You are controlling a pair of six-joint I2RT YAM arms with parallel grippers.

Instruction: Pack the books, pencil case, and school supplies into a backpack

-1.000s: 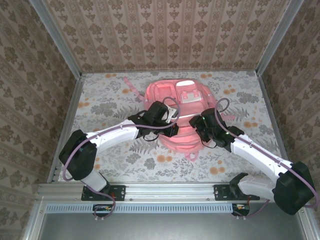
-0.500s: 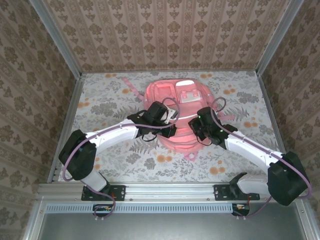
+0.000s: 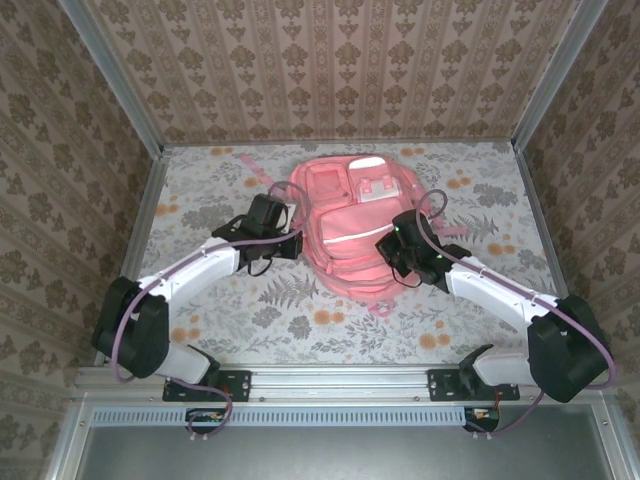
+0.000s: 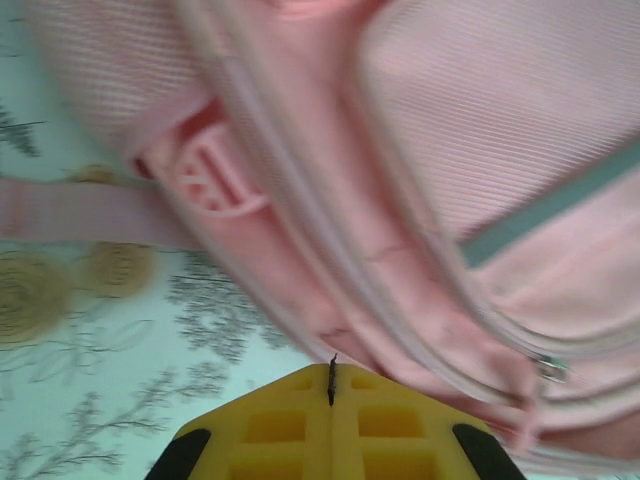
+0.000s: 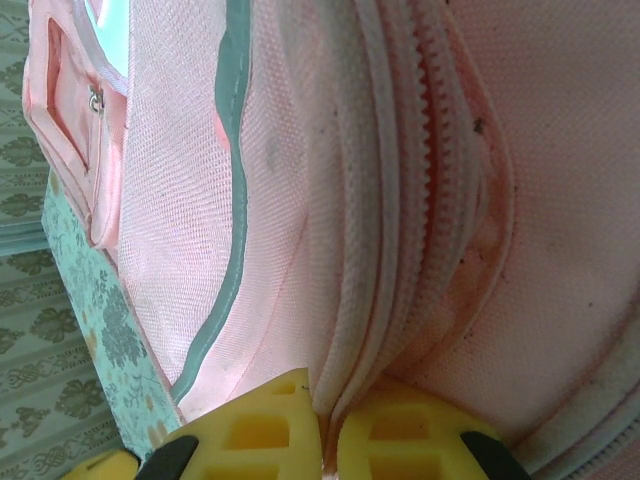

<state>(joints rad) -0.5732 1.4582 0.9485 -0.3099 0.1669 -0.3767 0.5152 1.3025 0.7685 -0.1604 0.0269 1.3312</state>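
The pink backpack (image 3: 352, 232) lies face up at mid-table, long axis running near to far, its small pockets at the far end. The right gripper (image 5: 322, 402) is pinched tight on its zip seam. The left gripper (image 4: 332, 375) sits clamped shut at the bag's left edge.

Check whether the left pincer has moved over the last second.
Yes. In the top view the left pincer has drawn back leftward, toward the table's left rail, from over the middle of the backpack to its left edge.
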